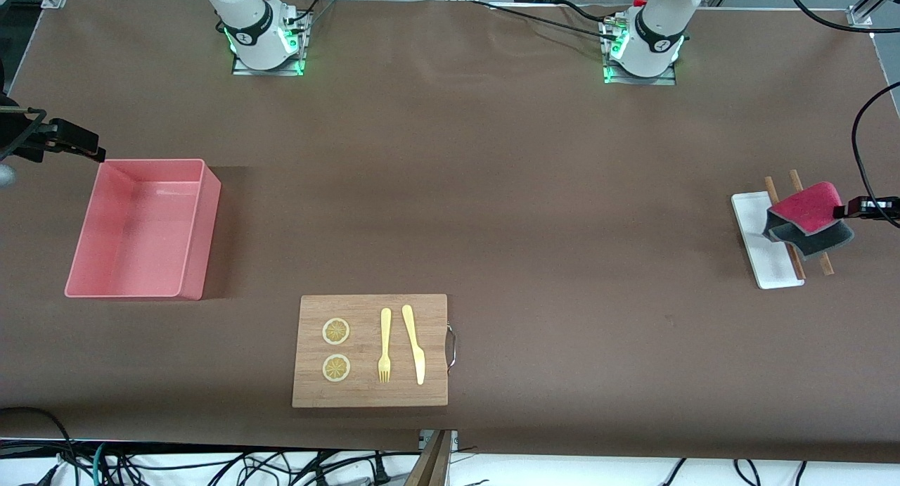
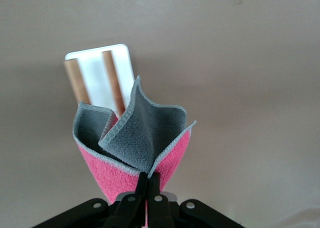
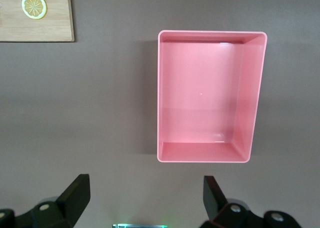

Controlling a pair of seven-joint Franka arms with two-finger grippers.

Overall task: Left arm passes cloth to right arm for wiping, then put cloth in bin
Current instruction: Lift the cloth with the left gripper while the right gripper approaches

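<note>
Hanging from left hand (image 2: 148, 180): cloth (image 2: 135, 143)

brown table (image 1: 492, 190), cables (image 1: 211, 465) along its edge.

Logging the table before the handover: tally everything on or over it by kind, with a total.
Cloth, gripped in the shut left claw over the tray: 1
Bin: 1
White tray: 1
Wooden sticks: 2
Cutting board: 1
Lemon slices: 2
Fork: 1
Knife: 1
Total: 10
</note>
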